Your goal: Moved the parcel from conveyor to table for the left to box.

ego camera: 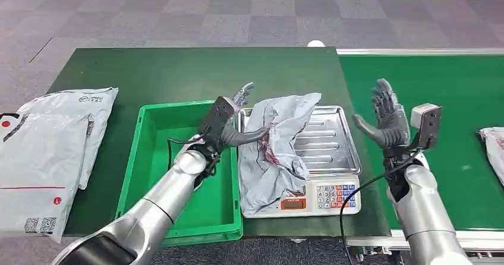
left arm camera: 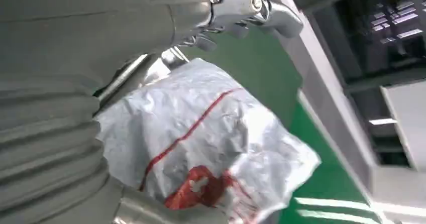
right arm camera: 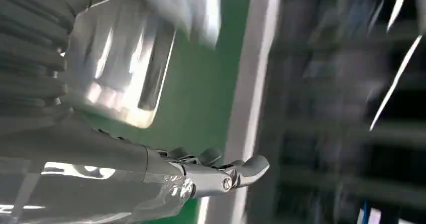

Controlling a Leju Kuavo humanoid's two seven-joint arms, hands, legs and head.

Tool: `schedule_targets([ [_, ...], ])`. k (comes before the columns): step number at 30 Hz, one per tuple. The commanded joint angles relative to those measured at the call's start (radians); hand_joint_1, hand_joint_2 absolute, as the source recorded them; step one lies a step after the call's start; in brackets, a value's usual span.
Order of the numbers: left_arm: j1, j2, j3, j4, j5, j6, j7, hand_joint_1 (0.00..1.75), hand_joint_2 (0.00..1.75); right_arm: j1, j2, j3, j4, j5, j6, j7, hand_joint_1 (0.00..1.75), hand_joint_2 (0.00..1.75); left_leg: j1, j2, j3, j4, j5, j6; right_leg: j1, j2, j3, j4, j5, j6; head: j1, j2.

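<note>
A crumpled grey parcel [ego camera: 274, 152] with red print lies on the steel tray of a scale [ego camera: 330, 141], drooping over the scale's display. My left hand [ego camera: 235, 120] is at the parcel's left edge. Its thumb lies against the parcel's front and its fingers [ego camera: 244, 92] stand spread behind and above it. The left wrist view has the parcel [left arm camera: 201, 138] between the thumb and the outstretched fingers [left arm camera: 251, 8], which are apart from it. My right hand [ego camera: 387, 120] is raised to the right of the scale, fingers spread, holding nothing. The right wrist view is blurred, with the hand [right arm camera: 216, 176] beside the shiny tray [right arm camera: 120, 68].
A green bin [ego camera: 156, 176] stands just left of the scale, under my left forearm. Flat grey parcels [ego camera: 50, 152] lie at the table's left end. The green conveyor [ego camera: 440, 98] runs on the right with another parcel [ego camera: 494, 149] at the picture's edge.
</note>
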Motion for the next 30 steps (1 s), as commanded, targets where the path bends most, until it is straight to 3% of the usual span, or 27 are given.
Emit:
schedule_targets([
  [1, -0.034, -0.037, -0.268, 0.153, -0.192, 0.122, 0.08, 0.0, 1.75, -0.142, -0.003, -0.062, 0.335, 0.112, -0.113, 0.061, 0.0, 1.75, 0.0, 0.0, 0.005, -0.002, 0.0, 0.0, 0.0, 0.0, 0.005, -0.003, 0.0, -0.001, 0.0, 0.0],
  [6, -0.062, -0.043, -0.37, 0.236, -0.305, 0.048, 0.158, 0.0, 1.75, -0.173, 0.017, -0.078, 0.398, 0.116, -0.068, 0.031, 0.0, 1.75, 0.0, 0.001, 0.005, -0.002, -0.001, -0.001, 0.0, 0.001, 0.005, -0.003, 0.0, -0.001, 0.0, 0.0],
  [9, -0.075, -0.062, -0.461, 0.279, -0.396, -0.078, 0.181, 0.0, 1.75, -0.194, 0.033, -0.083, 0.409, 0.115, -0.059, 0.03, 0.0, 1.75, 0.0, 0.003, 0.005, -0.001, -0.001, -0.001, 0.001, 0.003, 0.005, -0.003, 0.0, -0.002, 0.0, 0.0],
  [17, -0.056, -0.088, -0.494, 0.28, -0.42, -0.212, 0.163, 0.0, 1.75, -0.149, 0.032, -0.111, 0.388, 0.108, -0.031, 0.039, 0.0, 1.75, 0.0, 0.0, 0.006, -0.002, -0.001, 0.0, 0.0, 0.0, 0.007, -0.004, 0.0, 0.0, 0.0, 0.0],
  [24, -0.054, -0.095, -0.528, 0.279, -0.453, -0.24, 0.15, 0.0, 1.75, -0.121, 0.041, -0.115, 0.368, 0.113, -0.015, 0.032, 0.0, 1.75, -0.001, -0.003, 0.007, -0.002, -0.002, 0.001, -0.001, -0.004, 0.009, -0.003, -0.001, 0.001, 0.0, 0.0],
  [25, -0.053, -0.094, -0.53, 0.277, -0.459, -0.233, 0.149, 0.75, 1.75, -0.126, 0.045, -0.114, 0.369, 0.114, -0.016, 0.032, 0.0, 1.75, 0.0, -0.002, 0.008, -0.003, -0.002, 0.001, 0.0, -0.003, 0.01, -0.005, -0.001, 0.001, 0.0, 0.0],
  [26, -0.054, -0.094, -0.53, 0.277, -0.464, -0.225, 0.151, 1.75, 1.75, -0.132, 0.048, -0.114, 0.371, 0.117, -0.016, 0.032, 0.0, 1.75, 0.0, 0.0, 0.009, -0.004, -0.002, 0.001, 0.001, -0.001, 0.011, -0.006, 0.0, 0.0, 0.0, 0.0],
  [30, -0.056, -0.093, -0.533, 0.28, -0.499, -0.178, 0.163, 1.75, 1.75, -0.138, 0.051, -0.12, 0.369, 0.126, -0.019, 0.029, 0.0, 1.75, 0.0, 0.0, 0.008, -0.003, -0.001, 0.001, 0.0, -0.001, 0.01, -0.005, 0.0, 0.0, 0.0, 0.0],
])
